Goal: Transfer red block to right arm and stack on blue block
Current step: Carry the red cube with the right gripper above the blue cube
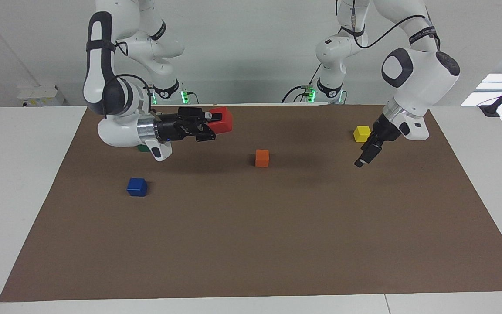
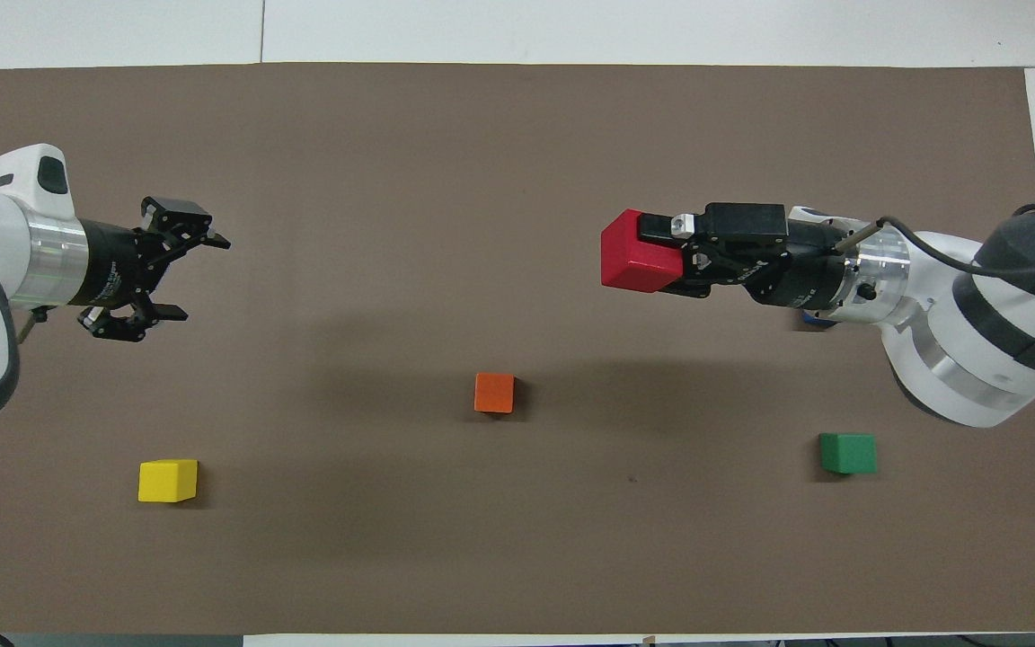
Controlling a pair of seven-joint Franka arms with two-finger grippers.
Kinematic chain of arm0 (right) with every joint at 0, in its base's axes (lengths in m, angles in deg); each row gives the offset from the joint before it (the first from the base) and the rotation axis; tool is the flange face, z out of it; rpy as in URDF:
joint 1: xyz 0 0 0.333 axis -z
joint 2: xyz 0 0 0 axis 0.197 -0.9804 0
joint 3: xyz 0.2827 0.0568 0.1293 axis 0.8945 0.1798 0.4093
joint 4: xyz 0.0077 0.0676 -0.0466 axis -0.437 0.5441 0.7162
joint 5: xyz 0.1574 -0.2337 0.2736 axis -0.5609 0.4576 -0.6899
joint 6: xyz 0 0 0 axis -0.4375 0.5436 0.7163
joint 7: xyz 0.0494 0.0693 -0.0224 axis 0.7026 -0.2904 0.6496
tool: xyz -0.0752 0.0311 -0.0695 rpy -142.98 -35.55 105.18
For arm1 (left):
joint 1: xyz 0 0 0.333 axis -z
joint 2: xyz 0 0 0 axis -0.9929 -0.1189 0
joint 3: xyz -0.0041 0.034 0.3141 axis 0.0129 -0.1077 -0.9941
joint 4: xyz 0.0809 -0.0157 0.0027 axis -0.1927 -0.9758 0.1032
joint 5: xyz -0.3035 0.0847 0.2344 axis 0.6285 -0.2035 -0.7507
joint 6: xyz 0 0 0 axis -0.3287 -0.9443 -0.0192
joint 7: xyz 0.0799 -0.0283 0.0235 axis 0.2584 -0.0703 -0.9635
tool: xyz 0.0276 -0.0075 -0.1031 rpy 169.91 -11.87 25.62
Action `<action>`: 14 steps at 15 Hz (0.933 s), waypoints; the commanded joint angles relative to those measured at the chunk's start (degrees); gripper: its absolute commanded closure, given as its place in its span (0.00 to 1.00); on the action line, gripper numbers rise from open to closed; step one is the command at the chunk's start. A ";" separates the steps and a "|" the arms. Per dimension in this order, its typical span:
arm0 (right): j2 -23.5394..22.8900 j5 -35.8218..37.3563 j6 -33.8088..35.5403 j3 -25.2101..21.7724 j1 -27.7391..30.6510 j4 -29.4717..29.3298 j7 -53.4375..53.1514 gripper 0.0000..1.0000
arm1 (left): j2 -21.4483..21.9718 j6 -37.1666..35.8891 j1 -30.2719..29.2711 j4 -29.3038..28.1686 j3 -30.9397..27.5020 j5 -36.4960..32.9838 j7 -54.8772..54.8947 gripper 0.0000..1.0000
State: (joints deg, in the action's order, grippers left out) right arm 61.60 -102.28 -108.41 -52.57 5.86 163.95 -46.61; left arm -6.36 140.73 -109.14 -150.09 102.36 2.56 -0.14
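1. Our right gripper (image 1: 216, 123) is closed on the red block (image 1: 222, 120) and holds it up in the air, so the hand-over looks done.
2. Our left gripper (image 1: 366, 152) hangs open and empty near the yellow block (image 1: 361, 133); that arm waits.
3. The blue block (image 1: 137, 186) sits bare on the brown mat (image 1: 251, 244), toward the right arm's end.
4. We think the stacking is what's left.

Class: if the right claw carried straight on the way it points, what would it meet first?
Probably the open left claw, which faces it over the left arm's end of the table. The right claw holds the red block in the air; the orange block lies lower, off that line. Relative heights are uncertain.
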 commanded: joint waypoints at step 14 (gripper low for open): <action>3.97 72.04 -6.79 -0.12 9.46 -19.47 -27.17 1.00 | -2.34 -19.44 5.58 9.07 1.47 -21.75 26.65 0.00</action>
State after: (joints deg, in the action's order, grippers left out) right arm 63.94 -38.14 -116.91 -53.07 14.70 145.13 -71.86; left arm -10.08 122.02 -104.51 -139.46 104.10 -20.58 25.32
